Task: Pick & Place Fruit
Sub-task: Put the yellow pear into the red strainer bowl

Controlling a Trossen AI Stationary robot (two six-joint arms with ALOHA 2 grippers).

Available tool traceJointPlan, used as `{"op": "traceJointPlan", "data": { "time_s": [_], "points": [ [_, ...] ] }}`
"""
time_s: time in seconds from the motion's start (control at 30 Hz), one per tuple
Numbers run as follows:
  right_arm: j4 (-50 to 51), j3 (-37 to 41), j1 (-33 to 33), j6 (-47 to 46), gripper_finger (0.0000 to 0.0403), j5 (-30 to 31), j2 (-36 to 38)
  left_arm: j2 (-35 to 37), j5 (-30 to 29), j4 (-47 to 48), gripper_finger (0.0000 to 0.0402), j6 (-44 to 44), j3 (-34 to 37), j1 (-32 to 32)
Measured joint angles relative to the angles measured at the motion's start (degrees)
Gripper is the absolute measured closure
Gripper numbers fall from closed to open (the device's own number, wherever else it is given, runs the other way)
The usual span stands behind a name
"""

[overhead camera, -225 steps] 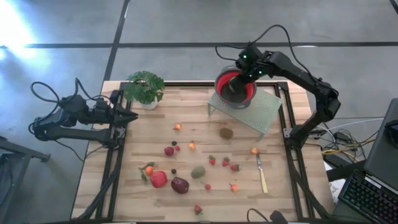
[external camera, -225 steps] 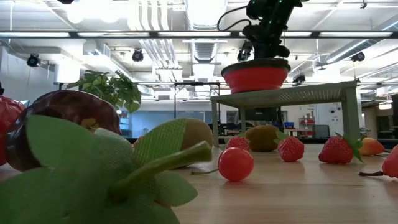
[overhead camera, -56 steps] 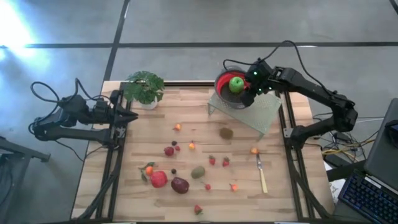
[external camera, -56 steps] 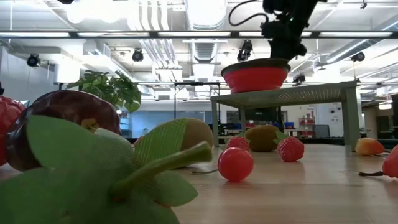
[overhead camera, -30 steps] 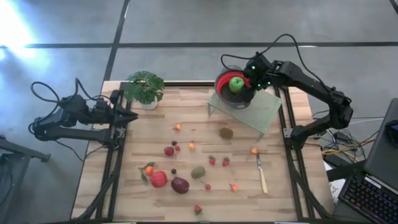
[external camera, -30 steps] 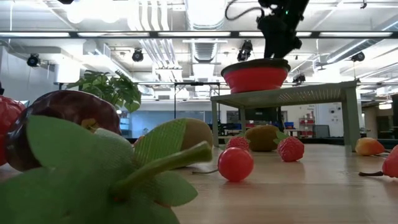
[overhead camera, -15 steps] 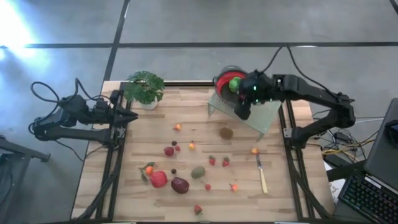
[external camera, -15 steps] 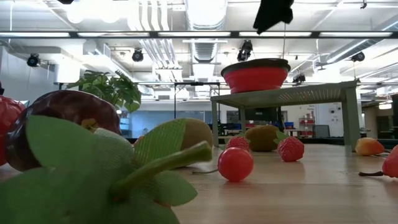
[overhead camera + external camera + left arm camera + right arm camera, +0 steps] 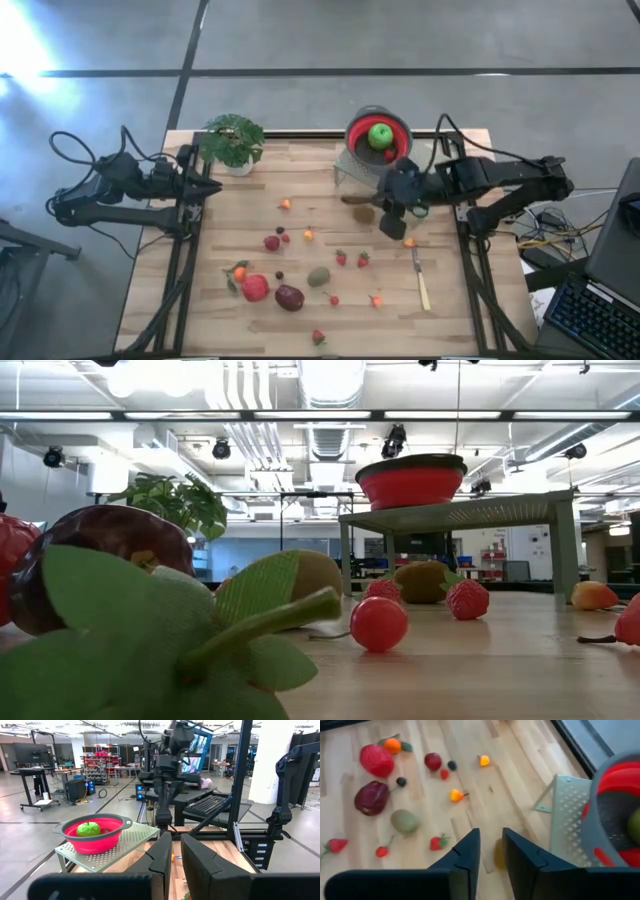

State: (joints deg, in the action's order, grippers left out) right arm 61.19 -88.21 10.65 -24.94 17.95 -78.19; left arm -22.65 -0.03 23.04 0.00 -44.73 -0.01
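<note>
The green apple (image 9: 380, 135) sits in the red bowl (image 9: 359, 128) near the tabletop's far edge. The right tool (image 9: 392, 222), narrowly parted and empty, hovers beside the brown kiwi (image 9: 363, 213); next comes moving on past it.

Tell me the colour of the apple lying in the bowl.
Green. The apple sits in the red bowl; it shows best in the left wrist view.
</note>
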Motion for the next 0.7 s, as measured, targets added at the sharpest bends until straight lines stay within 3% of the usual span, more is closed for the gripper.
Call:
{"op": "traceJointPlan", "data": {
  "time_s": [0.33,0.7],
  "points": [
    [0.0,1.8,10.8,-8.8,0.0374,11.0,0.0,0.0,0.0,0.0,0.0355,0.0,0.0,0.0],
    [-0.7,11.1,16.1,-23.1,0.0387,13.8,0.0,0.0,0.0,0.0,0.0355,0.0,0.0,0.0]
  ]
}}
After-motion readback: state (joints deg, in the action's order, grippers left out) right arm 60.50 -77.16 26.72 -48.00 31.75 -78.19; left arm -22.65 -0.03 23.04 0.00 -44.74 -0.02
